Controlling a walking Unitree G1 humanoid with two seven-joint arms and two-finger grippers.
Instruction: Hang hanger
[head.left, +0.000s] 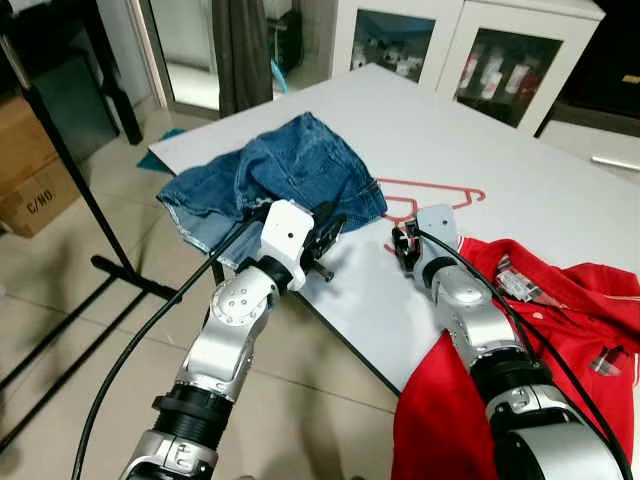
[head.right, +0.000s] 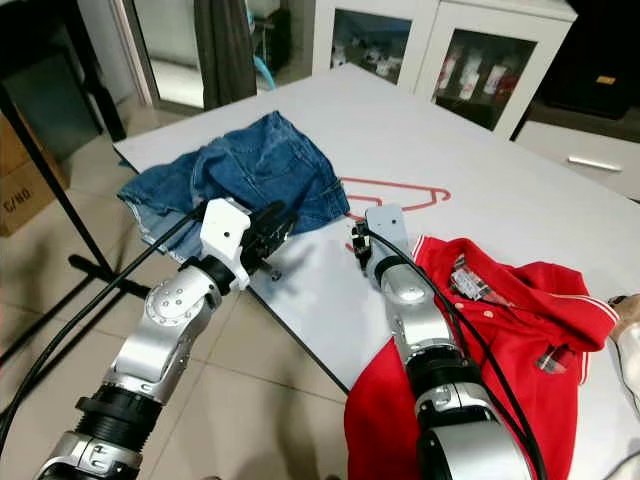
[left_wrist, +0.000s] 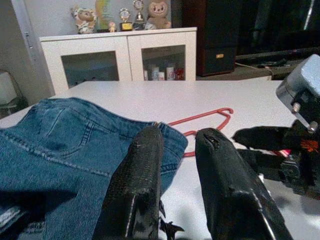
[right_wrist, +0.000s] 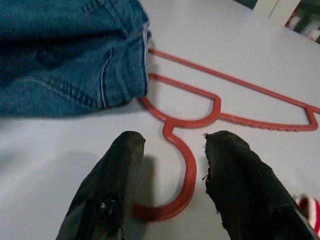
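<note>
A red hanger (right_wrist: 200, 117) lies flat on the white table (head.left: 520, 170), and everything else is placed here by it. Its hook end points toward the robot; one shoulder of its frame runs under the edge of the blue jeans (head.left: 290, 170), which lie bunched on the table's corner to the hanger's left. A red shirt (head.left: 560, 300) lies on the table to the hanger's right, spilling over the near edge.

The right gripper (right_wrist: 172, 187) is low over the table right at the hanger's hook. In the right wrist view its two black fingers (right_wrist: 107, 195) stand apart, one on either side of the hook's curved stem, with the hook's bend between them near the fingertips. The fingers are spread and not clamped on the plastic; whether either pad touches the hook cannot be told.

The left gripper (left_wrist: 175, 190) is to the hanger's left, at the near edge of the jeans, its fingers parted with a narrow gap and nothing between them. From its wrist view the hanger lies beyond the denim, its frame meeting the denim's edge.

A white cabinet (left_wrist: 125, 55) with glass doors stands past the table's far side.
</note>
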